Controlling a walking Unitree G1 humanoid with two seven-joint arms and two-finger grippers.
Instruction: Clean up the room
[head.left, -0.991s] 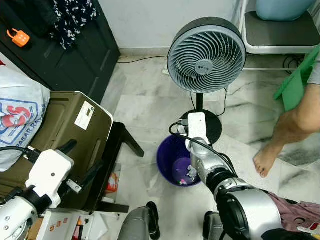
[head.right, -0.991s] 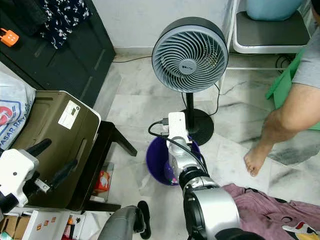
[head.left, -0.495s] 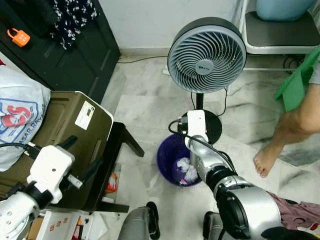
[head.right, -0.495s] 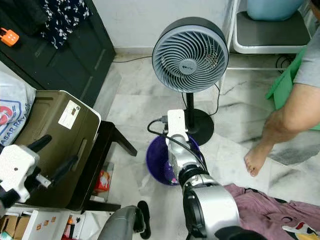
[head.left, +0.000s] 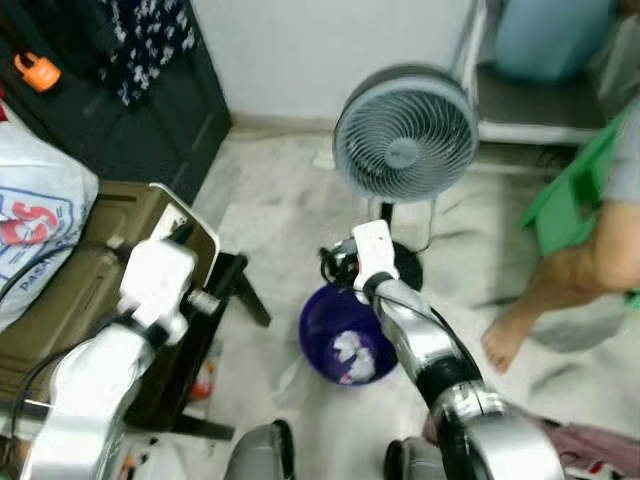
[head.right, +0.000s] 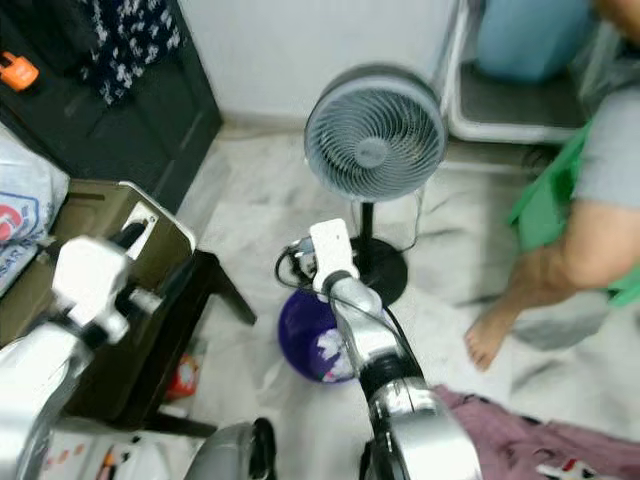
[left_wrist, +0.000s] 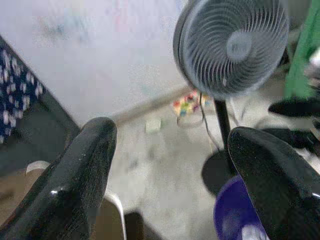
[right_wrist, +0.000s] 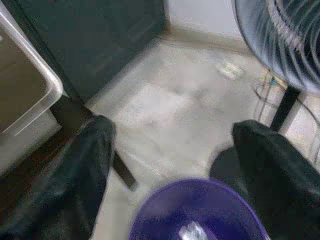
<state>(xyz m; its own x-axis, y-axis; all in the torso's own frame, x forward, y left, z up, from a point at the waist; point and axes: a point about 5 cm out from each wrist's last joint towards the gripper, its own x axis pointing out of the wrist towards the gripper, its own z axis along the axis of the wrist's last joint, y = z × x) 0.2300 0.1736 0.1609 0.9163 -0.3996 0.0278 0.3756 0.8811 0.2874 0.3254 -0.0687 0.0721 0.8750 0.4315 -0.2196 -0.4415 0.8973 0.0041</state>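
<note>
**Purple bin on the marble floor, white scraps inside, both grippers spread and empty**

Far left: white printed sack (head.left: 35, 235) against an olive-brown lidded box (head.left: 70, 300) with a pale rim, set on a dark low stand (head.left: 225, 300). Behind these, a black cabinet (head.left: 150, 110) with an orange padlock (head.left: 36, 70) and a dark flowered cloth (head.left: 150, 40) hanging over it.

Left gripper (left_wrist: 172, 165) raised just above the box's near corner, fingers (left_wrist: 75, 185) spread wide apart, nothing between them; aimed toward the fan and the bin's rim in the left wrist view.

Middle: purple bin (head.left: 348, 348) standing on the pale marble floor (head.left: 290, 210), just in front of the fan's round black base (head.left: 405, 265), crumpled white paper (head.left: 348, 347) lying at its bottom. Grey pedestal fan (head.left: 404, 133) upright behind it, head facing the camera, a cable trailing on the floor by the wall.

Right gripper (right_wrist: 172, 165) hanging over the bin's far rim, fingers (right_wrist: 270, 165) parted wide and holding nothing; bin rim (right_wrist: 195, 210) and a bit of white paper directly below in the right wrist view, white wrist block (head.left: 370, 247) near the fan's pole.

Right: a person's bare leg and foot (head.left: 515, 335) on the floor, green plastic stool beside it, pinkish cloth (head.left: 590, 445) on the floor at the near corner. White shelf (head.left: 540, 100) with a blue tub (head.left: 550, 35) against the back wall. Whole scene somewhat blurred
</note>
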